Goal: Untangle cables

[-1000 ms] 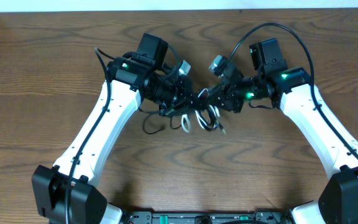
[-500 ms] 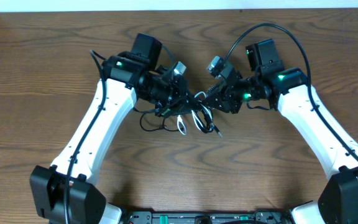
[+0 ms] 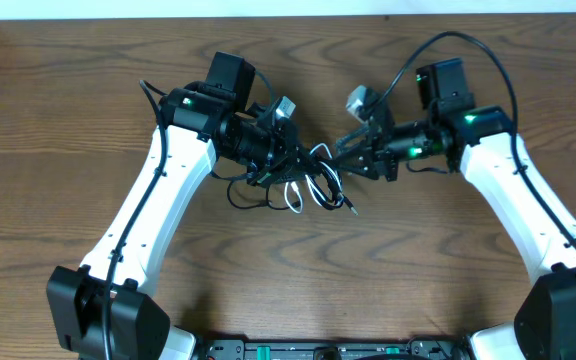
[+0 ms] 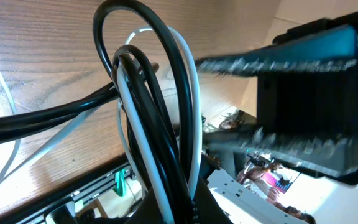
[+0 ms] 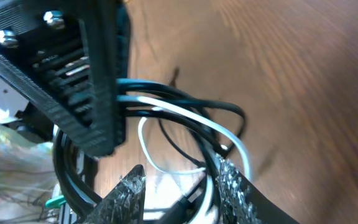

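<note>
The cables (image 3: 316, 186) hang centre-frame between the arms, loops above the counter (image 3: 68, 120). The left end effector pinches strands; the right end effector — partly open. Pulling apart may cinch the knot — or yank strands free.

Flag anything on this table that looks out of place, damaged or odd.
Nothing looks damaged or spilled. The only disorder is the cables: black and white loops bunched together between the left gripper and the right gripper, with one plug end straggling out of the bundle.
</note>
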`<state>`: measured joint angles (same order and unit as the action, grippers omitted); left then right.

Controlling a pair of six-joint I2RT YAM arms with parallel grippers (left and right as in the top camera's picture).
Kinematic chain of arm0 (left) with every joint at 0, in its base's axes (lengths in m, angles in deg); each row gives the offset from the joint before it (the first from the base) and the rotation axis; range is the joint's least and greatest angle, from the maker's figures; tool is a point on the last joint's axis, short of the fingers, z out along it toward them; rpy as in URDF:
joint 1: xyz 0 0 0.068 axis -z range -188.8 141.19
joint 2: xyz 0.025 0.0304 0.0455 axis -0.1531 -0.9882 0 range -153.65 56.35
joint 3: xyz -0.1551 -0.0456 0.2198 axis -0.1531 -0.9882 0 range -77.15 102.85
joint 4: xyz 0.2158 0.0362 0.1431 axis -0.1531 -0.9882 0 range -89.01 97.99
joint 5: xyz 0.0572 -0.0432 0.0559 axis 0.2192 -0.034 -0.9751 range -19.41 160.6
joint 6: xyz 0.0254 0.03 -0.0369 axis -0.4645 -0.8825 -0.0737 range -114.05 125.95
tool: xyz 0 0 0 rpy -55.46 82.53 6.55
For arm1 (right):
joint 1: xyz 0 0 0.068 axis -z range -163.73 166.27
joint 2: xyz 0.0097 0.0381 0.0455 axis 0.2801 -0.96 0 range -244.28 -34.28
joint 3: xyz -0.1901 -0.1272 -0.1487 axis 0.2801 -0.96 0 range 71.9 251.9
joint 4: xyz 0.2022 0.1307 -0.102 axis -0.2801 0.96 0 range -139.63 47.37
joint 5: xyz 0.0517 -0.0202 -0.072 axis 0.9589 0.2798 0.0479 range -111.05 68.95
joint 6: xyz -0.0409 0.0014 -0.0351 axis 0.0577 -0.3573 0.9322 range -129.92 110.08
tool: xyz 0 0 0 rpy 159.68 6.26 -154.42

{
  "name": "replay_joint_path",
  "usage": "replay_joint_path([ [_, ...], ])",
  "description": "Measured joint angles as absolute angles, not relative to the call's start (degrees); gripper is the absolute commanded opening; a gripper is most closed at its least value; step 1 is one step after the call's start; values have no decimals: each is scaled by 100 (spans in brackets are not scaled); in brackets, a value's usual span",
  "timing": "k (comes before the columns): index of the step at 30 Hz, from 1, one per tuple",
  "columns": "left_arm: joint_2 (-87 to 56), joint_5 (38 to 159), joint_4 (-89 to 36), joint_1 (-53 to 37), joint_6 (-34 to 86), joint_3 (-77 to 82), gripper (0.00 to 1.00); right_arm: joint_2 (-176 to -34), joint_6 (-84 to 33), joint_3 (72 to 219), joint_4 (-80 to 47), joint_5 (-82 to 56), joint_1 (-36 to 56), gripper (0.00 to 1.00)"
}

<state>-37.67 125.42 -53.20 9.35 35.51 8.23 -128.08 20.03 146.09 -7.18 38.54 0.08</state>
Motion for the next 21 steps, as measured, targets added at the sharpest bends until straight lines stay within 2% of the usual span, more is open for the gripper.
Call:
replay_joint_path([
  [9, -3767, 12564, -5314, 935, 3553, 823, 7, -12943, 1863, 14448, -1524, 3725, -123, 33],
  [14, -3767, 12579, -5316, 935, 3553, 823, 7, -13230, 1737, 14445, -1727, 3697, -239, 31],
  [16, -3767, 12579, -5316, 935, 3553, 823, 7, -13234, 1730, 14445, -1727, 3695, -300, 28],
  [18, -3767, 12579, -5314, 935, 3553, 823, 7, -13236, 1713, 14445, -1708, 3686, -381, 20],
  [21, -3767, 12579, -5292, 935, 3571, 823, 7, -13249, 1553, 14445, -1688, 3483, -453, 12],
])
